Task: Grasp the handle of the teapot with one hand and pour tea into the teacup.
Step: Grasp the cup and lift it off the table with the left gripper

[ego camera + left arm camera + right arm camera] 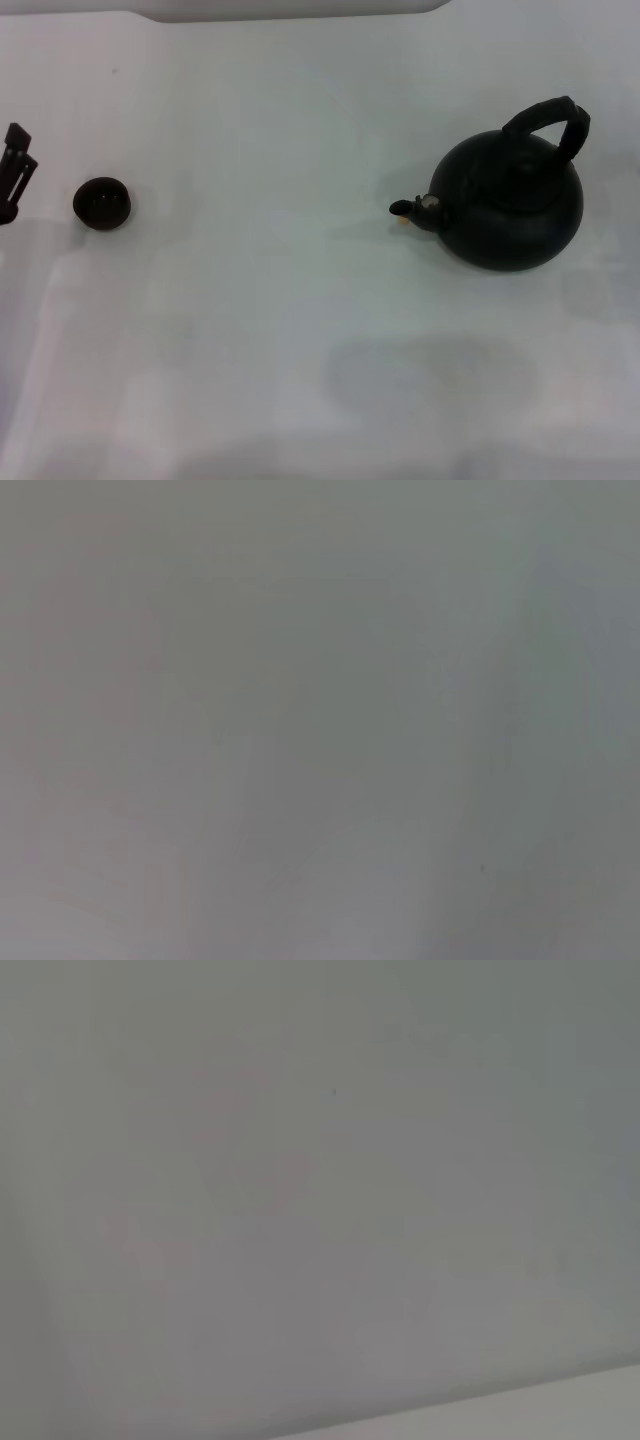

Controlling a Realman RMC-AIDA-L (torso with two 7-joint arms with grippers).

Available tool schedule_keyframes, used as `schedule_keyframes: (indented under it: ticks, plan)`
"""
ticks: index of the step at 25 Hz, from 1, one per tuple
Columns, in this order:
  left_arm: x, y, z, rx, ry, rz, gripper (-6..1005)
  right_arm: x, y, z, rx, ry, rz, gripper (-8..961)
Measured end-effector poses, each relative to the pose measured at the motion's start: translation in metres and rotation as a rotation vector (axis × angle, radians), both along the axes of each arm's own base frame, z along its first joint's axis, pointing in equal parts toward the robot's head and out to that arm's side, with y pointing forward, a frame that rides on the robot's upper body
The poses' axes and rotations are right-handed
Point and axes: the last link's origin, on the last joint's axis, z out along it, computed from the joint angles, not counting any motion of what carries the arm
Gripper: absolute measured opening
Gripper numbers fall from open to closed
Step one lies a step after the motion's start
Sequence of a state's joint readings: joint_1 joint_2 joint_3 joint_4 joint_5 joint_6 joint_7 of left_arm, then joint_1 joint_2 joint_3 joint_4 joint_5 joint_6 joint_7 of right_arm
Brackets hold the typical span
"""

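Observation:
In the head view the round matte black teapot stands upright on the white table at the right. Its short spout points left and its arched black handle rises over the top. The tiny dark teacup sits upright at the left, far from the pot. Part of my left gripper shows at the left edge, just left of the teacup and apart from it. My right gripper is out of view. Both wrist views show only plain pale surface.
The white table spreads between teacup and teapot. A pale raised edge runs along the far side at the top of the head view.

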State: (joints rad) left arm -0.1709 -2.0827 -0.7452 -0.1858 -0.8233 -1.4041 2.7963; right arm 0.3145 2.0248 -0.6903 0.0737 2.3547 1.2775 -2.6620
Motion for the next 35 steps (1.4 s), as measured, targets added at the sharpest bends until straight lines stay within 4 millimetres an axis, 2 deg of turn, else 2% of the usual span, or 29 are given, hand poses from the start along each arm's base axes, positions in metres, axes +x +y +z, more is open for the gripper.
schedule_keyframes:
  ticks: [12, 21, 35]
  plan:
    - [-0.004, -0.002, -0.016, -0.115, 0.042, 0.019, 887, 0.0, 0.0, 0.001, 0.001, -0.002, 0.003, 871]
    - [-0.006, 0.006, -0.029, -0.208, 0.101, 0.033, 888, -0.001, 0.002, 0.001, -0.002, -0.005, 0.008, 872]
    - [-0.005, 0.017, -0.036, -0.272, 0.151, 0.025, 888, -0.001, 0.002, 0.001, 0.0, -0.003, 0.006, 871]
